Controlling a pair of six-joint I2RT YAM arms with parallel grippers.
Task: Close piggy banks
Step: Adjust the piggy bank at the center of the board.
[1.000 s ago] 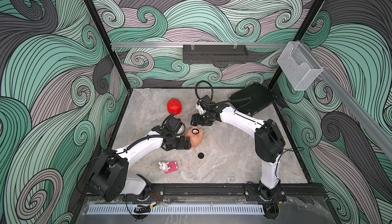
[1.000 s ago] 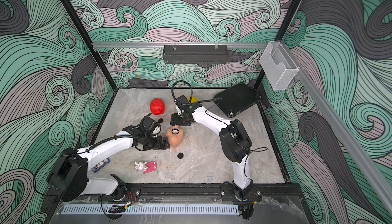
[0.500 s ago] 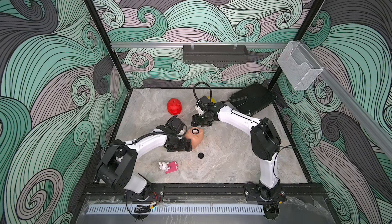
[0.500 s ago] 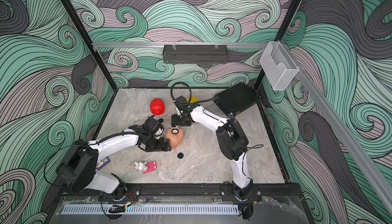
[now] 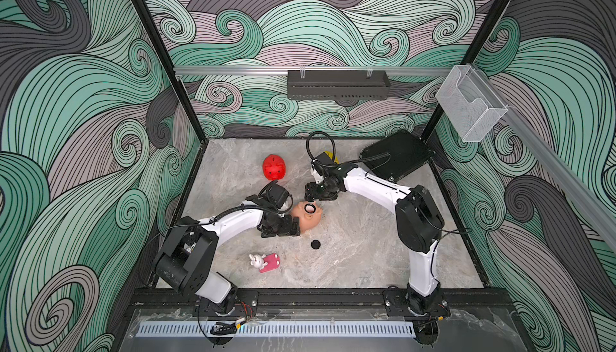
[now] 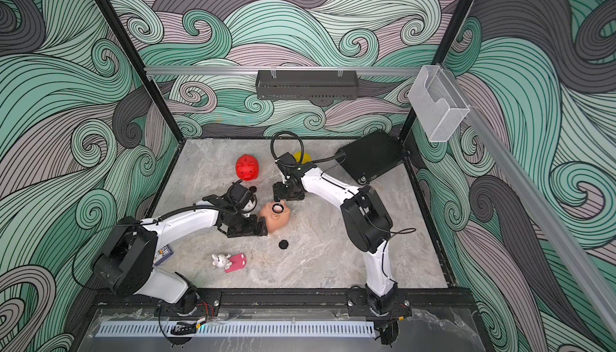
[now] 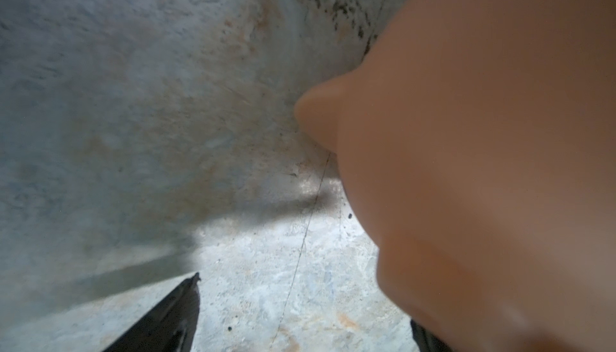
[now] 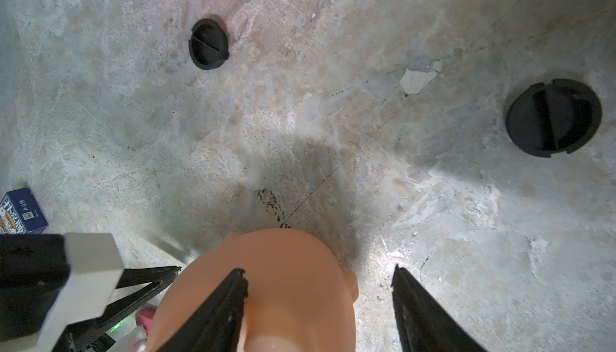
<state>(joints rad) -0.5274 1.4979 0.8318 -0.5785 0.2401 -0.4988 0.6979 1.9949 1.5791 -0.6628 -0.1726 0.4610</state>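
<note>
The peach-pink piggy bank (image 5: 308, 217) lies mid-table with its round black-rimmed belly hole (image 5: 310, 207) facing up. My left gripper (image 5: 293, 223) (image 7: 306, 300) is open at its left flank; one finger stands clear of it and the pig's body (image 7: 483, 167) hides the other. My right gripper (image 5: 315, 196) (image 8: 319, 275) hovers open just behind the pig (image 8: 283, 283), holding nothing. The red piggy bank (image 5: 274, 167) stands farther back. The right arm mostly hides the yellow one (image 5: 331, 155). Black round caps lie loose on the table (image 5: 315, 244) (image 8: 208, 48) (image 8: 553, 118).
A white bunny toy with a pink flat piece (image 5: 263, 262) lies near the front. A black flat box (image 5: 396, 158) fills the back right corner. A small blue card box (image 6: 163, 253) sits under the left arm. Cage posts and walls ring the table.
The left arm's elbow has swung up and inward while its gripper stayed at the peach pig. The right gripper has crept slightly nearer the pig. The pig has turned and shifted slightly.
</note>
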